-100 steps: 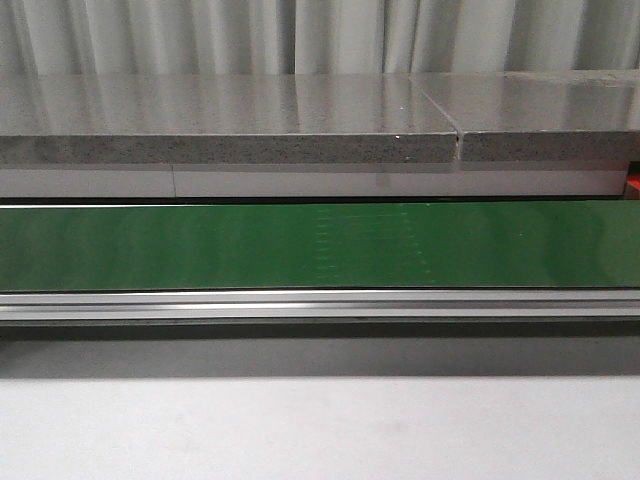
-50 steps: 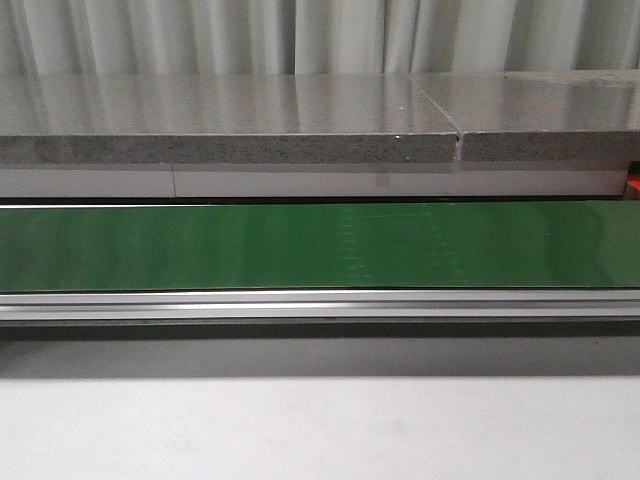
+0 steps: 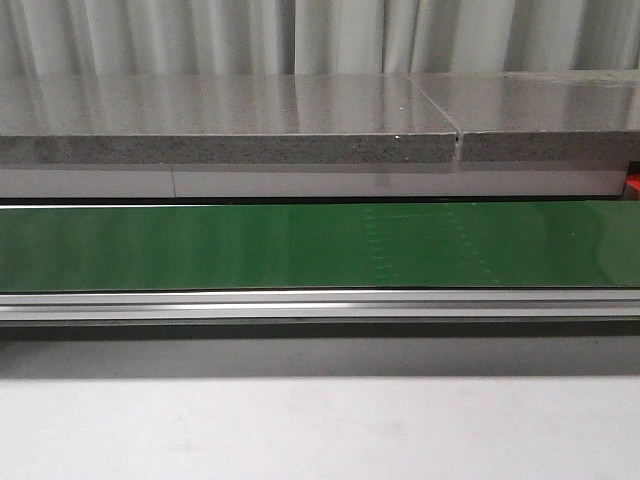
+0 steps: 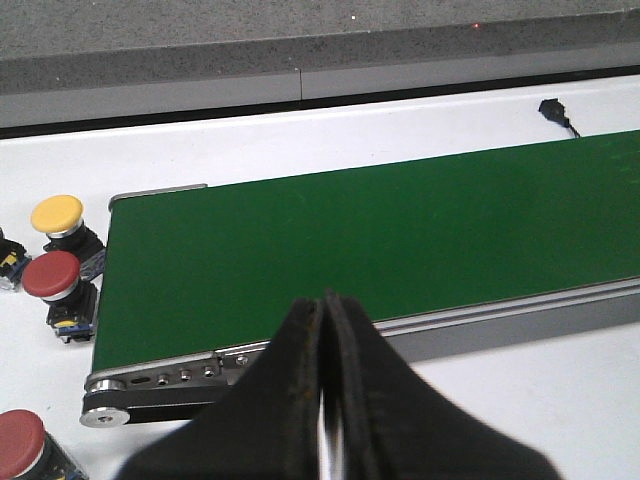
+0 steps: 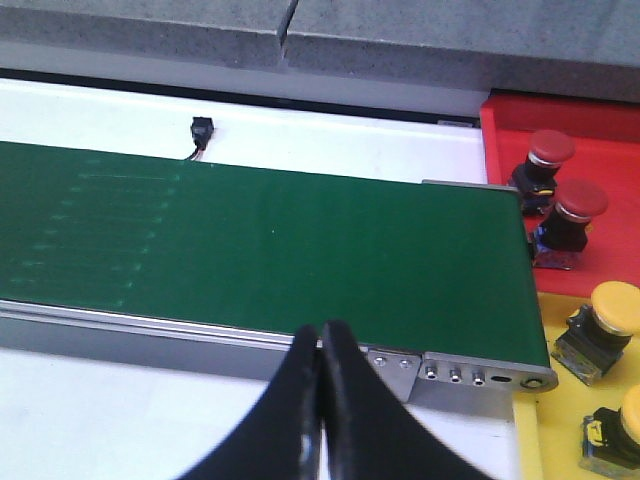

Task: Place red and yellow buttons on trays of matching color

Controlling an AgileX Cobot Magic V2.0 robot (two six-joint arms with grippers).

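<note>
between the earlier front views and this one, little is altered; only the faint pale marks on the green conveyor belt [image 3: 320,245] are found further toward the robot's right, from which it is judged that the belt is running that way; nothing is carried on it in any view, and neither arm is seen in the front view, so no button is judged to be in hand.

the left gripper [image 4: 322,330] is seen pressed together with nothing between its fingers, held over the near rail at the belt's left end; the right gripper [image 5: 322,350] is likewise pressed together and empty, near the belt's right end.

beside the left end, on the white table [image 4: 300,125], a yellow button [image 4: 57,213] and a red button [image 4: 51,276] are stood upright, caps up, their long axes vertical; another red button [image 4: 20,444] is cut off by the frame edge; at the right end, two red buttons [image 5: 551,148] are stood upright on the red tray [image 5: 600,125], and two yellow buttons are stood on the yellow tray [image 5: 560,440]; part of the sorting is thus judged done, with the left-end buttons not yet placed.
</note>
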